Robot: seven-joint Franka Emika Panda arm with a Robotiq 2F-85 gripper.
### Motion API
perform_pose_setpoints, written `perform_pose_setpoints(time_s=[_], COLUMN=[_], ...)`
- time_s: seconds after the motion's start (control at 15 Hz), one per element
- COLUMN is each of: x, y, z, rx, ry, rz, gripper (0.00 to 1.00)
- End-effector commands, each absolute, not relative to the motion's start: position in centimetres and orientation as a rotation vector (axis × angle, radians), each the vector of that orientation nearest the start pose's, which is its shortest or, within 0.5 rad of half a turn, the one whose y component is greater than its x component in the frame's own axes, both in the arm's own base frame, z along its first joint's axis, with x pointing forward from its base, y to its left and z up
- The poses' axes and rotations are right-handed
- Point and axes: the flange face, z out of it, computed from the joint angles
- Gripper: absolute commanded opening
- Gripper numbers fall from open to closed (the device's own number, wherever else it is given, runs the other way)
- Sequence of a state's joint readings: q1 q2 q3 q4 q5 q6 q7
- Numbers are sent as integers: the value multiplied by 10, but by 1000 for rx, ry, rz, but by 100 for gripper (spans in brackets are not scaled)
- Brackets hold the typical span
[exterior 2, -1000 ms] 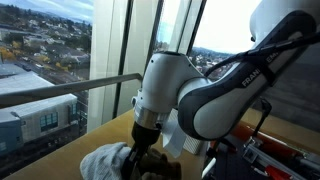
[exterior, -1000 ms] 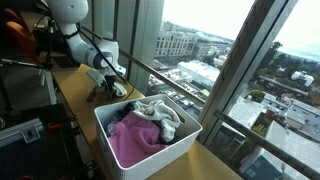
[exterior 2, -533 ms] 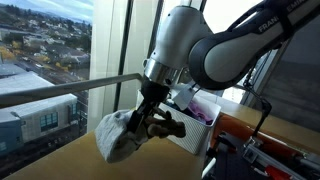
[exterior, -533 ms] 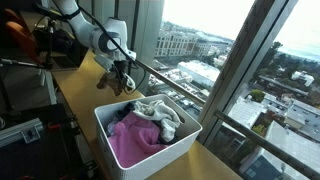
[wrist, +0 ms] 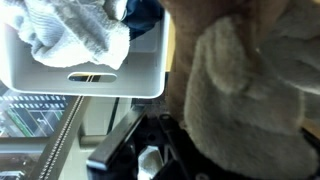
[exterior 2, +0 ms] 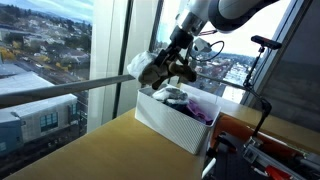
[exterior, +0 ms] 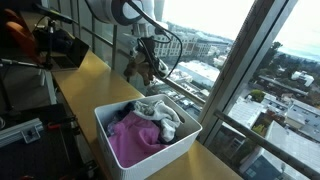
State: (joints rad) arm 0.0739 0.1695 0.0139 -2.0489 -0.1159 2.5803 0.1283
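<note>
Gripper is clamped on a grey-brown plush toy, carried in the air just above the back end of a white bin. A second ago the gripper sat low on the counter beside the bin, pressed into the toy. Half a second ago it had lifted the toy clear of the counter. Now it is higher again and has moved across, so the toy hangs over the bin's rim instead of beside it.

The toy is a bunched lump with limbs sticking out. In both exterior views its longer side hangs downward from the fingers, and its bulk bulges out on the window side of the gripper. In the wrist view the toy fills the right side from top to bottom, close against the camera, so the fingertips are hidden.

Below the gripper, the bin stands on the counter. Inside it a white cloth lies nearest the gripper, with a pink cloth farther off towards the bin's front. The wrist view shows the bin's wall and the white cloth to the left of the toy. A window rail runs level with the gripper.
</note>
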Motion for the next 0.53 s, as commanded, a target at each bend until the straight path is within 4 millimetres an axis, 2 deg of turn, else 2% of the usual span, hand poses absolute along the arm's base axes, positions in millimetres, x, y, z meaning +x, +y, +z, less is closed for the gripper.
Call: perform_pose_setpoints(time_s=[0.0,0.13,0.2,0.47], x=[599,588,580,551], y=[-28,-65,-79,-108], z=[416,399,384,329], rx=[-3169,-3204,-3221,-3255], ry=[11,62,81,149], rz=[-639,-619,-592,-480], gripper=[0,0,0,0])
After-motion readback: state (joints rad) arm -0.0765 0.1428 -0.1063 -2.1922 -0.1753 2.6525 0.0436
